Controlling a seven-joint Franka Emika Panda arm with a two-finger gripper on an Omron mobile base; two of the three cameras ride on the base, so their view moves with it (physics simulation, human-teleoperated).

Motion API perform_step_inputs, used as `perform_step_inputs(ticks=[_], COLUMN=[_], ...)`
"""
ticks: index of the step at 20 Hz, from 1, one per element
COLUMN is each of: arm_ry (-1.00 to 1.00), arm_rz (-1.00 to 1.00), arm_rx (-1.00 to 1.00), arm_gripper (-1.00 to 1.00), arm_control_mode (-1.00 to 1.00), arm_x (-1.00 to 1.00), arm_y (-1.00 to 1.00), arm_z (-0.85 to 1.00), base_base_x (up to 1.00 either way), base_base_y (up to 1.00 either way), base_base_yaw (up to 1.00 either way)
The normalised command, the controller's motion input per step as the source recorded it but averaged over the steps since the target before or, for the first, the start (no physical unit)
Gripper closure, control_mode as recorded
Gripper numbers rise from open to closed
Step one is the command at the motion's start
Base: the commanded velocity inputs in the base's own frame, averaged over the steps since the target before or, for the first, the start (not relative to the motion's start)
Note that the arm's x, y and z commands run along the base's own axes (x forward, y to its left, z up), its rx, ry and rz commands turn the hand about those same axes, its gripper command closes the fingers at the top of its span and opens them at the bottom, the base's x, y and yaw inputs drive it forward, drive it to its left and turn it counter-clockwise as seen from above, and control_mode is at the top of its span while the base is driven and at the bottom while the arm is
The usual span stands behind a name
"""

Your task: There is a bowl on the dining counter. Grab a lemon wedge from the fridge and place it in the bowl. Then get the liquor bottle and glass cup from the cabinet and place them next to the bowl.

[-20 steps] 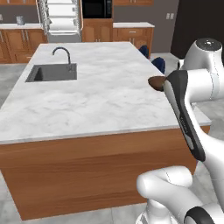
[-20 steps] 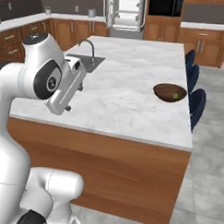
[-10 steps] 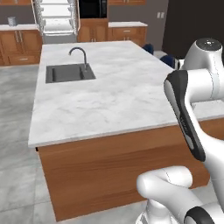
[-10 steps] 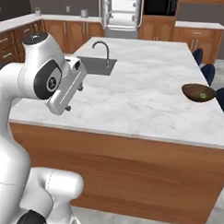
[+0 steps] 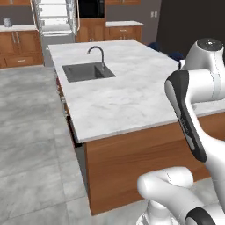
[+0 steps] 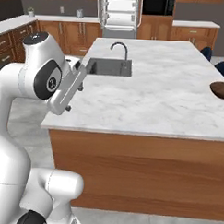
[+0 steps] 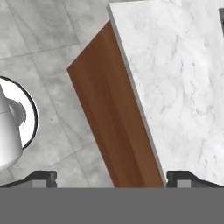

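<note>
The dining counter is the marble-topped island with a sink and faucet. The dark-brown bowl sits on it, cut off by the right edge of the right base view. A small yellow-green bit shows inside it. At the back stands the fridge with its doors open and white shelves showing. My gripper is open with nothing between its fingers. It looks down on the island's marble edge and wooden side. The liquor bottle, glass cup and cabinet are out of view.
Wall counters with wooden drawers run along the back. Blue chairs stand at the island's right side. Grey tiled floor lies open to the island's left. My own white base shows in the hand view.
The base has driven and turned, so the whole scene has shifted. The island now sits further right and the bowl has slid to the frame edge. The arm stays folded, gripper open.
</note>
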Motion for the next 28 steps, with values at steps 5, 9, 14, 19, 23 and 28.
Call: perform_step_inputs(ticks=[5,9,14,19,23,28], arm_ry=[0.0,0.0,0.0,0.0,0.0,0.0], arm_rz=[0.0,0.0,0.0,0.0,0.0,0.0], arm_rx=[0.0,0.0,0.0,0.0,0.0,0.0], arm_gripper=[-1.0,-1.0,-1.0,-1.0,-1.0,-1.0], arm_control_mode=[1.0,1.0,1.0,1.0,1.0,1.0], arm_x=[0.0,0.0,0.0,0.0,0.0,0.0], arm_y=[0.0,0.0,0.0,0.0,0.0,0.0], arm_z=[0.0,0.0,0.0,0.0,0.0,0.0], base_base_x=[-0.26,-0.17,-0.07,0.0,0.16,0.56], base_base_y=[1.0,1.0,1.0,1.0,1.0,1.0], base_base_yaw=[-0.16,-0.16,-0.07,0.06,0.26,0.28])
